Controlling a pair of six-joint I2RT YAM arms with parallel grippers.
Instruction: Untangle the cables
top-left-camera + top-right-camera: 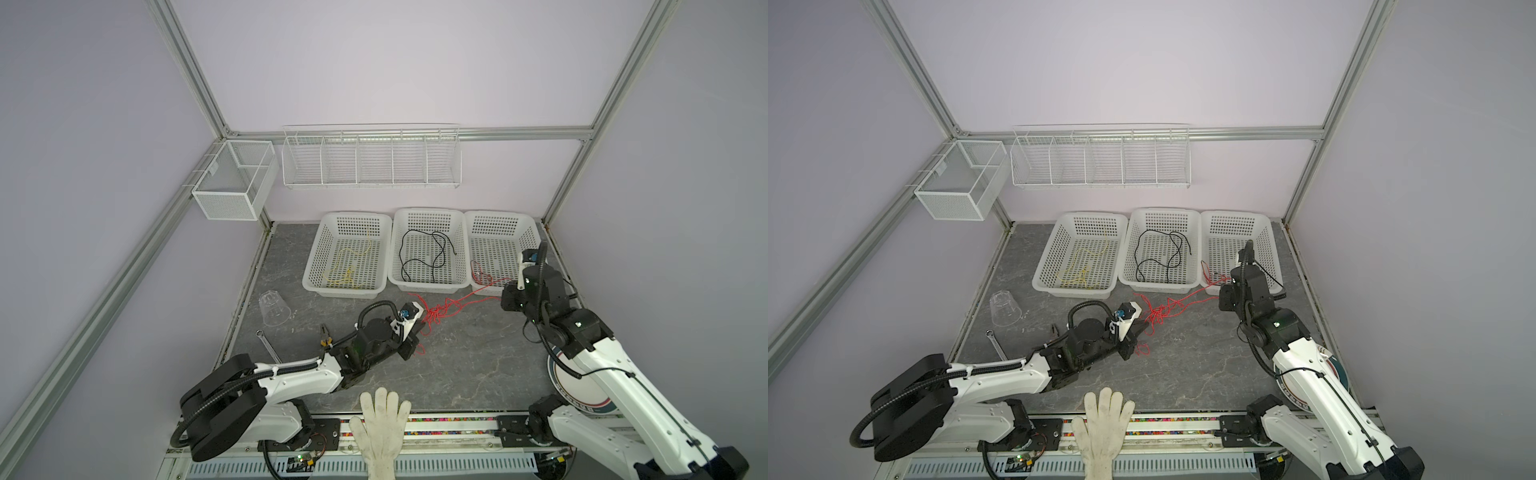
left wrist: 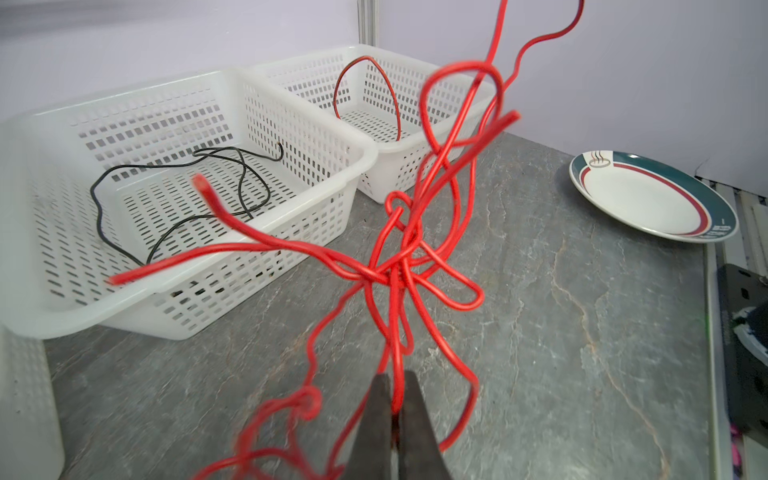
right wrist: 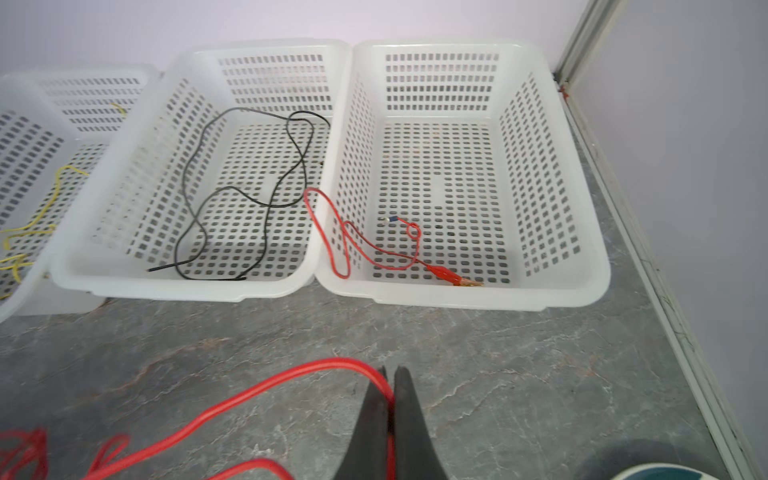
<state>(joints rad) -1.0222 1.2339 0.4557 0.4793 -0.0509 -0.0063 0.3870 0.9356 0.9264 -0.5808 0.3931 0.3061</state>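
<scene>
The red cable [image 1: 436,312] hangs knotted above the table between my two grippers; its knot [image 2: 390,274] is close in the left wrist view. My left gripper [image 2: 397,374] is shut on a strand below the knot [image 1: 1158,313]. My right gripper [image 3: 390,368] is shut on another stretch of the red cable [image 3: 266,386], in front of the right basket [image 1: 498,220]. The black cable [image 1: 428,257] lies loose in the middle basket [image 1: 428,287]. The pale yellow cable [image 1: 347,270] lies in the left basket [image 1: 347,293].
A thin red lead with a clip [image 3: 374,249] lies in the right basket. A clear cup [image 1: 274,307], a wrench [image 1: 268,345] and pliers [image 1: 326,334] lie at the left. A plate [image 2: 648,199] sits at the right, a white glove [image 1: 384,428] at the front edge.
</scene>
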